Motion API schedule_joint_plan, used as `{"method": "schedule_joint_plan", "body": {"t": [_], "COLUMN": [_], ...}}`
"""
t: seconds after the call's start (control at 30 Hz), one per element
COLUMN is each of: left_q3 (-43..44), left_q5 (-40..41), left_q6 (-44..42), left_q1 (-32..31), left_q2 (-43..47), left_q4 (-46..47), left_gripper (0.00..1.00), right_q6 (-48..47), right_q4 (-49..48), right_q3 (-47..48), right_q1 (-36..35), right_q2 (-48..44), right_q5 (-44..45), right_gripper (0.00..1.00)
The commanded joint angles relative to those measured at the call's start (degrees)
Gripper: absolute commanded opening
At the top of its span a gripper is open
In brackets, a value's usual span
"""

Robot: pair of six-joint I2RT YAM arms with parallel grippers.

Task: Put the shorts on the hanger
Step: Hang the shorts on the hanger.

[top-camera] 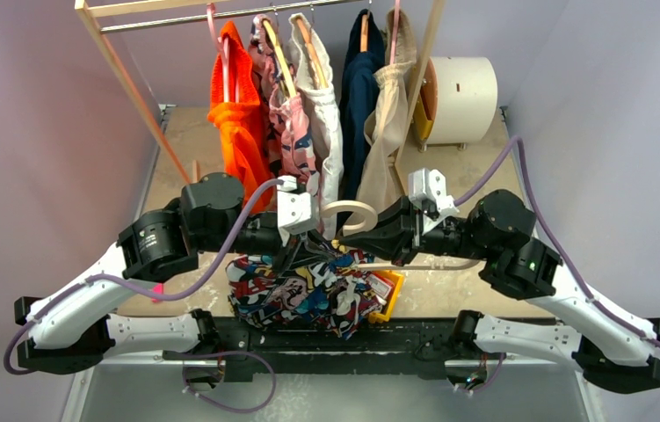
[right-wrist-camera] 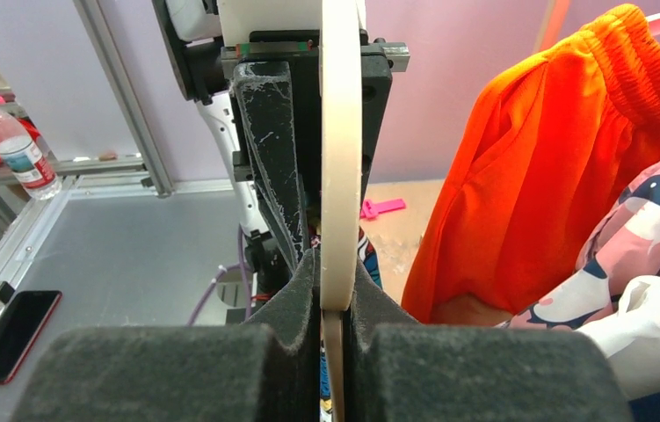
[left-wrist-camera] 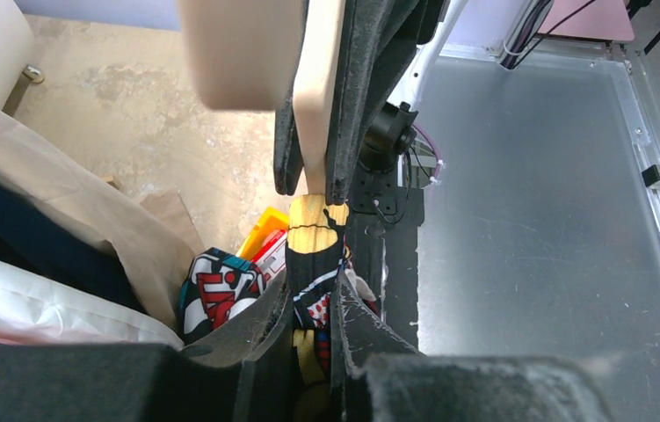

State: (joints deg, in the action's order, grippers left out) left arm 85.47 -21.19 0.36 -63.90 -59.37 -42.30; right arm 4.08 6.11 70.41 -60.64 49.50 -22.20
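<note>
Both arms are wearing glossy white moulded shells [top-camera: 80, 308] between chunky black cylindrical joints [top-camera: 212, 207]. Thin lilac cables [top-camera: 520, 167] are looping along them, a tiny green light [top-camera: 533, 263] is glowing, and black fuzzy fingers [right-wrist-camera: 484, 369] are showing pale scuffs.

Wooden rack [top-camera: 137, 97] with a metal rail [top-camera: 177, 19] stands at the back of the worktop [top-camera: 467, 167]. Hanging on it, left to right: orange garment [top-camera: 238, 123], pink patterned garment [top-camera: 289, 132], white garment [top-camera: 326, 114], navy garment [top-camera: 359, 97], beige garment [top-camera: 386, 141]. Cream drum [top-camera: 465, 97] sits behind the rack's right leg. Yellow box [top-camera: 387, 297] lies near the front edge. Small pink clip [right-wrist-camera: 382, 207] lies on the worktop. Red-capped water bottle [right-wrist-camera: 18, 151] stands off to the side. Dark phone [right-wrist-camera: 10, 334] lies on a metal plate [right-wrist-camera: 133, 255].
</note>
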Motion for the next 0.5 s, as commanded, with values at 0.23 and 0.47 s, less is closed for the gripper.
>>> {"method": "schedule_joint_plan", "body": {"t": [0.23, 0.47], "left_q3": [1.1, 1.1], "left_q5": [-2.4, -2.8], "left_q6": [0.4, -0.4], "left_q1": [0.0, 0.0], "left_q2": [-0.6, -1.5], "left_q4": [5.9, 5.4], "left_gripper": [0.27, 0.36], "right_q6": [2.8, 3.3], "right_q4": [-11.4, -13.0], "right_q3": [-3.3, -3.6], "right_q1": [0.1, 0.1], "right_q2": [-1.7, -1.8], "right_q5": [0.9, 0.3], "right_gripper": [0.00, 0.00]}}
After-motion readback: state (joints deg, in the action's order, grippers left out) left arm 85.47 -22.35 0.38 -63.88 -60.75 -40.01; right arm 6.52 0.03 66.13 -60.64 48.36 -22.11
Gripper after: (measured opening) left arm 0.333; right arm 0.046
